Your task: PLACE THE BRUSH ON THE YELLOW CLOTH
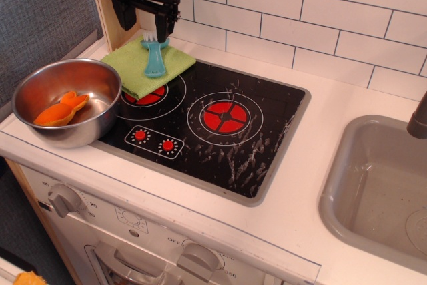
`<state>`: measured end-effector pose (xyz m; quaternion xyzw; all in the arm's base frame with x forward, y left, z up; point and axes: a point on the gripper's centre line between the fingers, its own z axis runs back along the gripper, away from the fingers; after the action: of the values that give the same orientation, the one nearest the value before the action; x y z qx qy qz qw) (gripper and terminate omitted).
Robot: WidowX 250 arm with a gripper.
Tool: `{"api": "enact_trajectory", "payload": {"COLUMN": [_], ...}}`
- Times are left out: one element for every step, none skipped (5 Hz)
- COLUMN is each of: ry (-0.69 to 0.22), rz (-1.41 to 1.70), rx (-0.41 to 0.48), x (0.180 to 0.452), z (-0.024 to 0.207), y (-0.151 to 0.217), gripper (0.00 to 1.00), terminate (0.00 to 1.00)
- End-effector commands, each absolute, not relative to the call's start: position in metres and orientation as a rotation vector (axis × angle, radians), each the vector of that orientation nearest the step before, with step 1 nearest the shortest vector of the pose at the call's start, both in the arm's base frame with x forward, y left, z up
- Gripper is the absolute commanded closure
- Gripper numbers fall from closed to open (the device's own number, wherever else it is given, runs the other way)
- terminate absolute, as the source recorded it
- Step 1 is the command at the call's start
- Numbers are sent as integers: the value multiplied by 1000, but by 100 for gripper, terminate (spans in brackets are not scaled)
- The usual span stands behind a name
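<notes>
The light-blue brush lies on the yellow-green cloth, white bristles toward the wall, handle pointing to the front. The cloth lies at the back left corner of the black hob, over part of the left burner. My black gripper hangs just above the brush's bristle end with its jaws spread apart. It holds nothing.
A steel bowl with an orange piece in it stands left of the hob. A wooden panel and the white tiled wall are close behind the gripper. A grey sink is at the right.
</notes>
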<state>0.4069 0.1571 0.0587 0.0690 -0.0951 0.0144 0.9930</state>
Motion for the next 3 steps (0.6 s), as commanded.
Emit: {"api": "enact_trajectory", "payload": {"ry": [-191, -157, -152], "rz": [111, 105, 83], "rx": [82, 58, 77], "x": [373, 353, 343], "z": [123, 120, 116], "y": [151, 143, 138], "gripper": [0, 0, 0], "terminate": [0, 0, 0]}}
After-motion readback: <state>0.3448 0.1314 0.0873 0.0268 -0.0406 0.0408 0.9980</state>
